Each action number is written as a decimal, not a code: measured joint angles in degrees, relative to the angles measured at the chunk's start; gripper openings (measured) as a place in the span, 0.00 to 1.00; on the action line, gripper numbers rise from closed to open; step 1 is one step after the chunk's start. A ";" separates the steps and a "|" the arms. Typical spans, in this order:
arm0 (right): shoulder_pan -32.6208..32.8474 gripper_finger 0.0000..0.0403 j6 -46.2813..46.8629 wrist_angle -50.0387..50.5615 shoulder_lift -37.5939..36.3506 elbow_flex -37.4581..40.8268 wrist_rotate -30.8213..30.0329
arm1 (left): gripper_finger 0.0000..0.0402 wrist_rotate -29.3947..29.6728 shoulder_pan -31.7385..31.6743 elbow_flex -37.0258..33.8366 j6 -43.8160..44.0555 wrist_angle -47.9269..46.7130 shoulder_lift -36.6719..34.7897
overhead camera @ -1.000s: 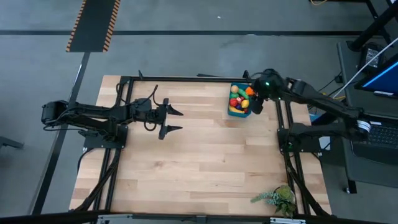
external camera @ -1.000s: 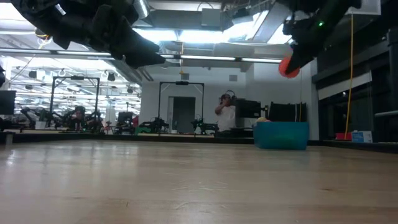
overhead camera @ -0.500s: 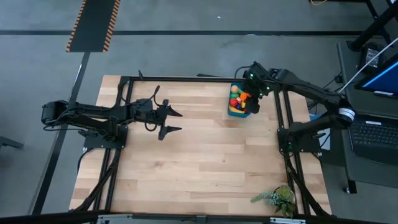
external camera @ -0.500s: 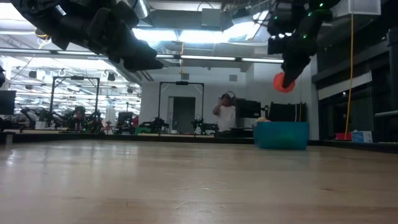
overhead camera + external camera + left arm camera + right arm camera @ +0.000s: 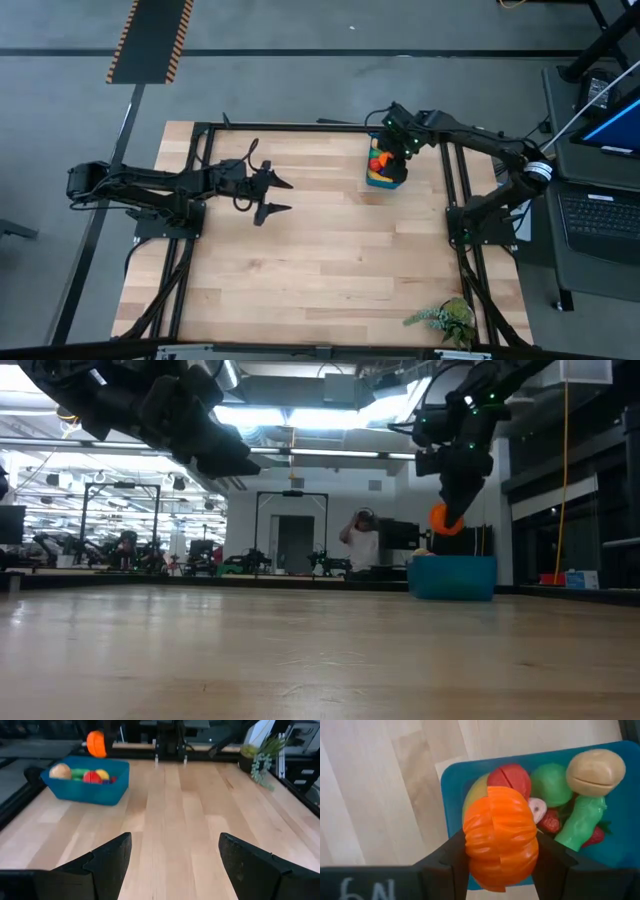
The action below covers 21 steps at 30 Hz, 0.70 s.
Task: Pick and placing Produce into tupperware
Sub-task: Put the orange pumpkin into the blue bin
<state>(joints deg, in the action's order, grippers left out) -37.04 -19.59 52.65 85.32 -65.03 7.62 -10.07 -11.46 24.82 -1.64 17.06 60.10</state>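
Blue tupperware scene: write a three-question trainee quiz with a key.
1. True or false: the right gripper is shut on the orange piece.
2. Where is that piece? A on the table, B in the air above the blue tupperware, C beside the plant sprig.
3. Fill in: the left gripper waits with fingers ____.
Key: 1 true; 2 B; 3 open.
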 joint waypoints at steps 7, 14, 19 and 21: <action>0.00 0.40 0.03 -1.43 0.02 4.35 0.01 | 0.73 0.00 0.00 0.00 -0.01 -1.82 0.00; -0.66 0.40 -0.01 -6.96 0.02 8.28 0.77 | 0.73 0.00 0.00 0.00 -0.01 -1.69 0.00; -2.35 0.40 0.00 -8.49 0.02 10.04 2.74 | 0.73 0.00 0.00 0.00 0.00 -1.66 0.00; -3.00 0.40 -0.07 -8.83 0.02 10.52 4.22 | 0.73 0.00 0.00 0.00 -0.01 -1.64 0.00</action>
<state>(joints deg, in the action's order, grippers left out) -40.04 -19.66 43.82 85.34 -54.51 11.83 -10.07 -11.46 24.82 -1.65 15.42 60.10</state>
